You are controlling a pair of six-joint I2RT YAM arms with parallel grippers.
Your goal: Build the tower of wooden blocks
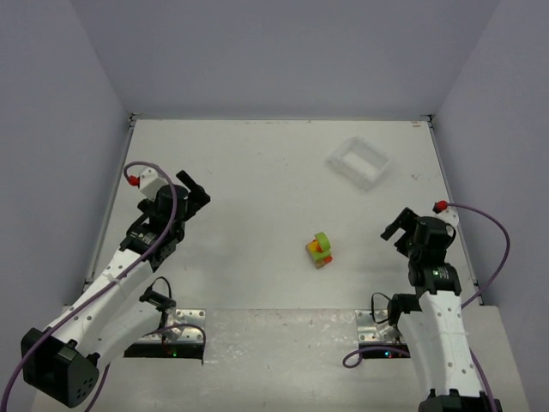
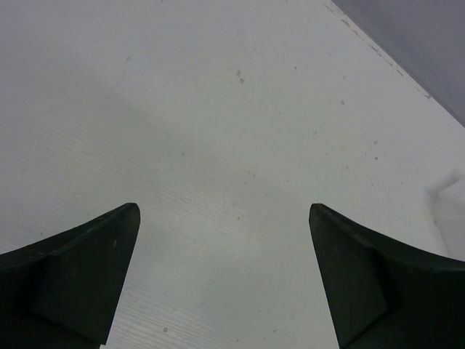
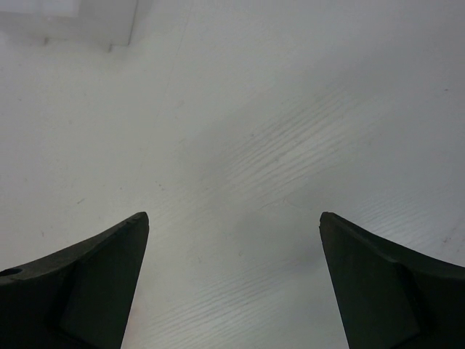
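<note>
Green tops the wood block tower (image 1: 320,250): a rounded green piece leans over yellow and red ones, with an orange block below and a plain tan bit at the foot, though the top view is too small to count the pieces surely. The stack stands free on the white table (image 1: 257,163), a little right of its middle and toward the near edge, between the two arms and touched by neither. The left gripper (image 1: 196,190) hangs well to the stack's left with its jaws spread wide, and its wrist view shows only bare tabletop between the dark fingers (image 2: 87,269). The right gripper (image 1: 396,227) is likewise parted and holds nothing, near the stack's right. A white tray (image 1: 371,178) lies farther back on the right.
</note>
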